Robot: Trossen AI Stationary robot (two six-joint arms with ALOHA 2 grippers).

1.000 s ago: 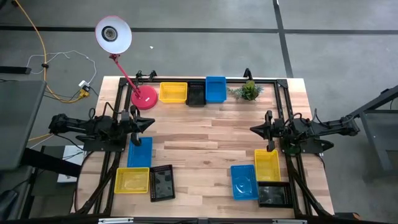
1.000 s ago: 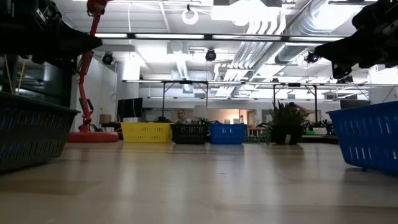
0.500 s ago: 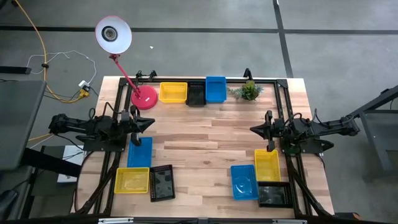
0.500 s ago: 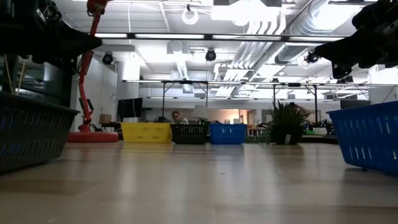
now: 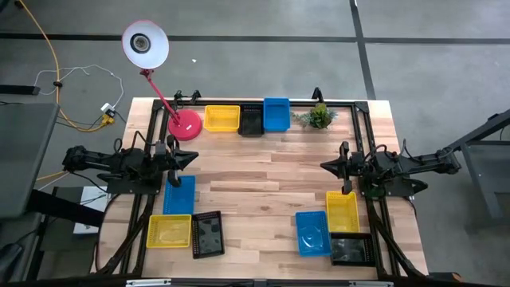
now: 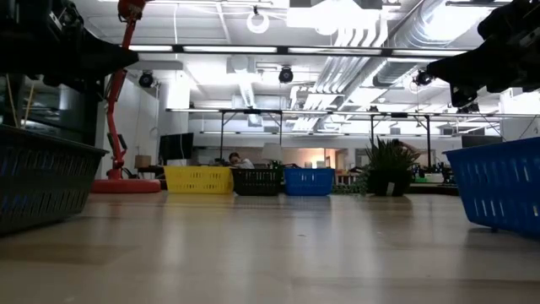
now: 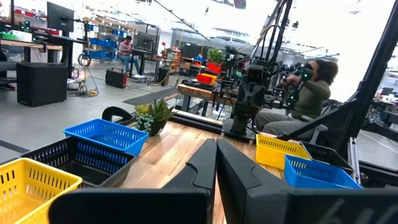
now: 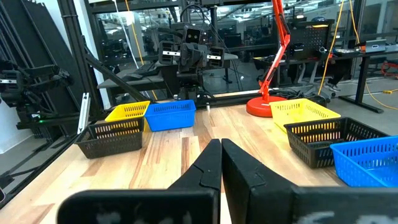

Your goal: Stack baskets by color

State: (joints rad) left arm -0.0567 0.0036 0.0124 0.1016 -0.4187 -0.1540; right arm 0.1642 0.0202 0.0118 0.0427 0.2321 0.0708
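Observation:
Three baskets stand in a row at the table's far edge: yellow (image 5: 221, 118), black (image 5: 251, 121) and blue (image 5: 276, 113). At the near left sit a blue basket (image 5: 178, 194), a yellow one (image 5: 169, 231) and a black one (image 5: 208, 233). At the near right sit a blue basket (image 5: 312, 232), a yellow one (image 5: 342, 211) and a black one (image 5: 350, 250). My left gripper (image 5: 194, 157) hangs shut above the table's left side, pointing level toward the middle. My right gripper (image 5: 323, 166) hangs shut above the right side, facing it. Both hold nothing (image 7: 216, 149) (image 8: 221, 152).
A pink lamp stands with its round base (image 5: 184, 126) at the far left, its head out over the floor. A small green plant (image 5: 319, 116) stands at the far right. Bare wood (image 5: 263, 183) lies between the two arms. A person (image 7: 311, 87) sits beyond the table.

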